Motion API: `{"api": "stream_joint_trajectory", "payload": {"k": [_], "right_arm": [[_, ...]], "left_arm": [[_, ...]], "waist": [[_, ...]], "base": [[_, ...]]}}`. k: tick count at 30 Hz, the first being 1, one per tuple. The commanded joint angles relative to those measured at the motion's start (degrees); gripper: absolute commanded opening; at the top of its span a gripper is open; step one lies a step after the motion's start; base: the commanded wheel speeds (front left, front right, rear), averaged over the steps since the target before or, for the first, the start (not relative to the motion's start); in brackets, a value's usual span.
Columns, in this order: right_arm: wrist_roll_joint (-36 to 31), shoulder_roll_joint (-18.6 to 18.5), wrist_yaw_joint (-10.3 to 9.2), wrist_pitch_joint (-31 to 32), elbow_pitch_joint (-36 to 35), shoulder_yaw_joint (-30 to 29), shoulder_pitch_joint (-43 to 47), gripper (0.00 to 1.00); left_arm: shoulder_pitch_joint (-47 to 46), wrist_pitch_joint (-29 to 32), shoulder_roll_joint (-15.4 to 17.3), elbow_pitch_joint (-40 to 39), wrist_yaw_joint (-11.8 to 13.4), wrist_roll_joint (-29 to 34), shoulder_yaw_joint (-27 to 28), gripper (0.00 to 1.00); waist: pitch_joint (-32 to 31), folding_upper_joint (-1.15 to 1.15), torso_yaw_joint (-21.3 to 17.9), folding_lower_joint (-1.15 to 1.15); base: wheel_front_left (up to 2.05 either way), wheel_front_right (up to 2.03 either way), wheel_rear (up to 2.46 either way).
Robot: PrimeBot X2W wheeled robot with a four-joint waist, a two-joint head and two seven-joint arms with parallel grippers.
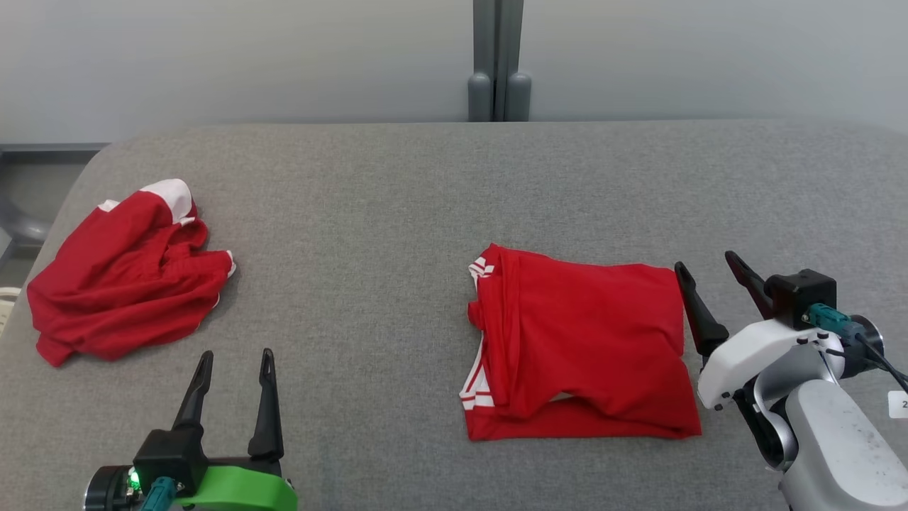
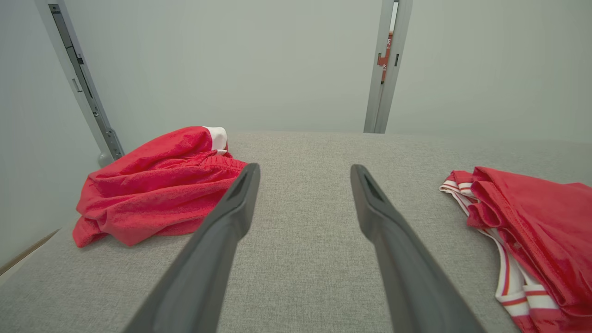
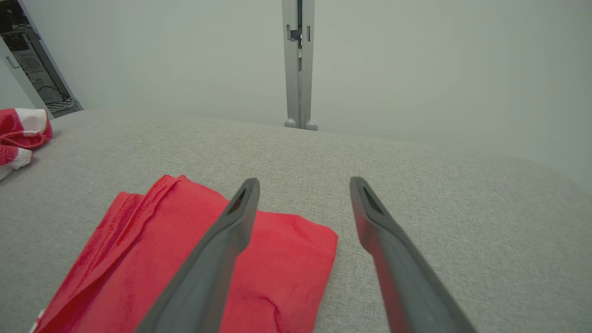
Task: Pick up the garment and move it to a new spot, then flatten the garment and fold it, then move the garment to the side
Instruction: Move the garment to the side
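A folded red garment [image 1: 578, 341] with white-striped trim lies flat at the centre-right of the grey table [image 1: 397, 199]; it also shows in the left wrist view [image 2: 532, 231] and the right wrist view [image 3: 194, 259]. My right gripper [image 1: 706, 266] is open, just off the garment's right edge, holding nothing [image 3: 303, 185]. My left gripper [image 1: 236, 358] is open near the front left, above bare table [image 2: 303, 171], between the two garments.
A second red and white garment [image 1: 128, 273] lies crumpled at the table's far left [image 2: 157, 185], near the left edge. A grey post [image 1: 498, 60] stands behind the table's back edge against a pale wall.
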Motion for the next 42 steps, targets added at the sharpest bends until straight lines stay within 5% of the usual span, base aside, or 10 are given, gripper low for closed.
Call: {"api": "stream_joint_trajectory", "payload": {"k": [1,19,20,21,22,32,42], "right_arm": [[0.32,0.09,-0.07,-0.21,2.09,0.11,-1.11,1.0],[3.66,4.87,-0.06,-4.84,26.57,1.23,-4.6,1.0],[4.11,5.16,-0.03,-4.77,27.51,1.66,-4.69,0.45],[4.52,5.48,-0.03,-4.97,28.36,2.08,-4.94,0.13],[4.85,5.57,-0.03,-5.07,28.89,2.41,-5.16,0.0],[4.74,-1.08,-0.11,-6.7,29.86,6.46,-14.74,0.0],[7.7,-15.96,-0.1,-4.32,25.9,14.4,-29.45,0.0]], "left_arm": [[-1.19,-0.23,-0.23,0.03,0.25,0.22,-0.25,1.0],[-4.29,-0.24,-1.47,-0.78,0.77,1.65,-1.06,1.0],[-4.43,-0.24,-1.53,-0.74,0.76,1.73,-1.1,1.0],[-4.54,-0.24,-1.59,-0.66,0.77,1.8,-1.13,1.0],[-4.62,-0.24,-1.63,-0.62,0.78,1.86,-1.16,1.0],[-6.45,-0.24,-2.37,-1.72,0.92,2.38,-1.52,1.0],[-12.87,-0.23,-2.77,-5.03,2.26,4.85,-2.76,1.0]], "waist": [[1.65,0.0,1.35,0.0],[7.11,0.0,2.53,0.0],[7.18,0.0,2.52,0.0],[7.25,0.0,2.53,0.0],[7.3,0.0,2.52,0.0],[10.7,0.0,1.09,0.0],[24.32,0.0,-6.37,0.0]], "base": [[0.0,0.0,0.0],[0.0,0.0,0.0],[0.0,0.0,0.0],[0.0,0.0,0.0],[0.0,0.0,0.0],[0.0,0.0,0.0],[0.0,0.0,0.0]]}}
